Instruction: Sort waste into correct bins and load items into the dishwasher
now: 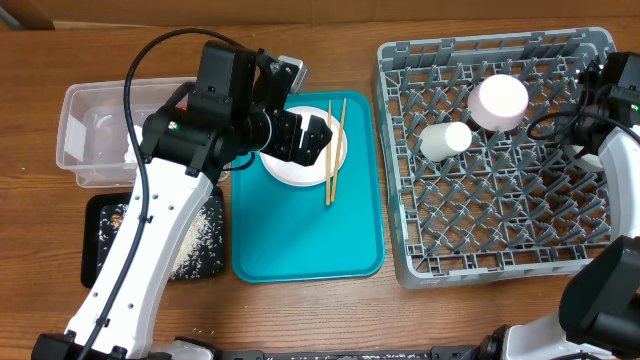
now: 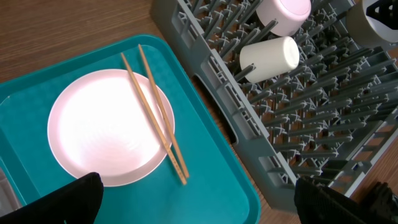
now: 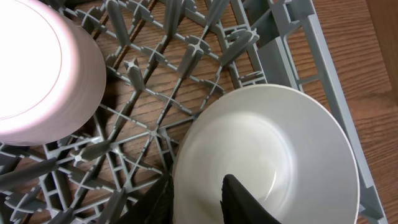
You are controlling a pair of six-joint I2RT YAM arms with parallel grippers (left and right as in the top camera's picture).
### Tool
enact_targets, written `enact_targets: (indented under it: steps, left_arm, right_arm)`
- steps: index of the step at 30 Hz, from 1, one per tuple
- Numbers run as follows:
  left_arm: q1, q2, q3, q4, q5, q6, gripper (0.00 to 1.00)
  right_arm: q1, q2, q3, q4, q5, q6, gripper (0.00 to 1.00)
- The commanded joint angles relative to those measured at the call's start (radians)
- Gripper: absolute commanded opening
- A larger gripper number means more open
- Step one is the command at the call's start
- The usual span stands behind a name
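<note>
Right gripper (image 3: 198,186): my fingers straddle the grey bowl (image 3: 267,149) rim; pinching or slack, I cannot tell.
Grey bowl, pink bowl (image 3: 37,68), white cup (image 2: 270,57): in the dish rack (image 3: 149,81), loaded.
Left gripper (image 2: 199,202): spread wide, empty, over the pink plate (image 2: 93,134).
Plate and chopsticks (image 2: 158,118): on the teal tray (image 2: 211,168), not yet loaded.
Food scraps (image 1: 195,240): in the black tray (image 1: 100,240).

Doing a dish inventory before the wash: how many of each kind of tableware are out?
Bowls (pink bowl, grey bowl, both in the large grey plastic dish rack): 2
Small white cup, lying in the rack: 1
Round pale pink plate on the flat teal tray: 1
Thin wooden chopsticks across the plate: 2
Total: 6
</note>
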Motion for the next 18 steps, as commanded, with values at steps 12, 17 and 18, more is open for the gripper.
enact_targets:
  steps: [12,17,18]
  left_arm:
    - [0.004,-0.008,0.016,0.000,-0.003,0.022,1.00]
    - [0.004,-0.008,0.016,0.000,-0.003,0.022,1.00]
    - [0.004,-0.008,0.016,0.000,-0.003,0.022,1.00]
  right_arm:
    - [-0.002,0.030,-0.020,-0.002,-0.027,0.002,0.21]
    - [-0.002,0.029,-0.020,-0.020,-0.027,0.002,0.07]
    - [-0.002,0.029,-0.020,-0.028,-0.027,0.002,0.04]
